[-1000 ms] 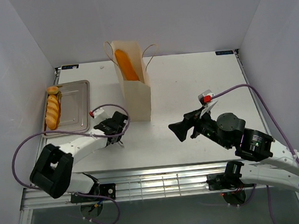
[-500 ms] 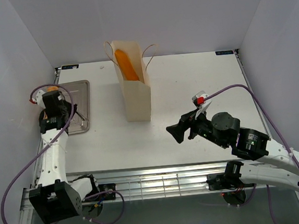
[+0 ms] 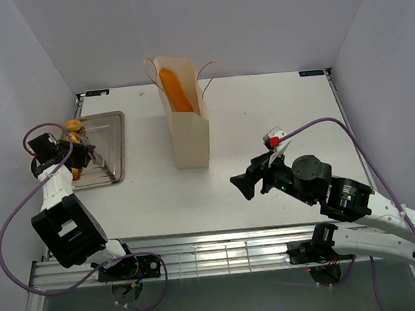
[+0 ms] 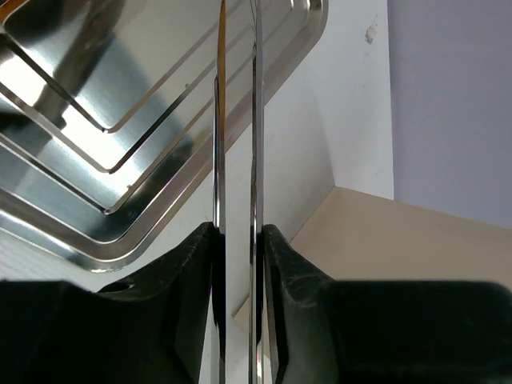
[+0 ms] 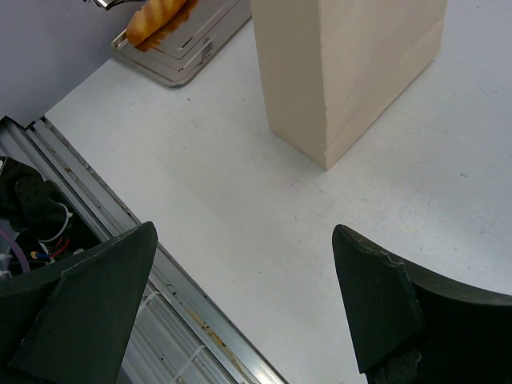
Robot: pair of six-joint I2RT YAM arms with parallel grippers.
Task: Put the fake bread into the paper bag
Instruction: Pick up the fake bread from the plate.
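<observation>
**Kraft bag holds one loaf; tongs clamped over the tray**

Paper bag [image 3: 191, 139]: tan, upright near the middle of the white table [image 3: 276, 113], mouth open, cord handles up. One golden-orange baguette loaf [image 3: 175, 91] stands on end inside it, leaning, with its top above the rim.

Tray [image 3: 111, 146]: silver metal, at the table's left edge, well apart from the bag. A second loaf [image 5: 156, 20] shows at the tray's left side. Whether it lies on the metal or is raised off it cannot be determined. A small golden piece [image 3: 74, 126] sits at the tray's far left corner.

Left gripper [image 4: 238, 240]: over the left side of the tray. Its black fingers [image 4: 192, 264] press from both sides on the two thin metal arms of a pair of tongs [image 4: 218, 160]. The jaws are narrow and closed on the tongs, whose arms stand slightly apart. The tong tips run out of the wrist view, so whether they hold bread cannot be told.

Right gripper [image 3: 240, 184]: above bare table, to the right of the bag and nearer the arm bases, pointing towards it. Jaws spread wide, nothing between them, not touching the bag.
</observation>
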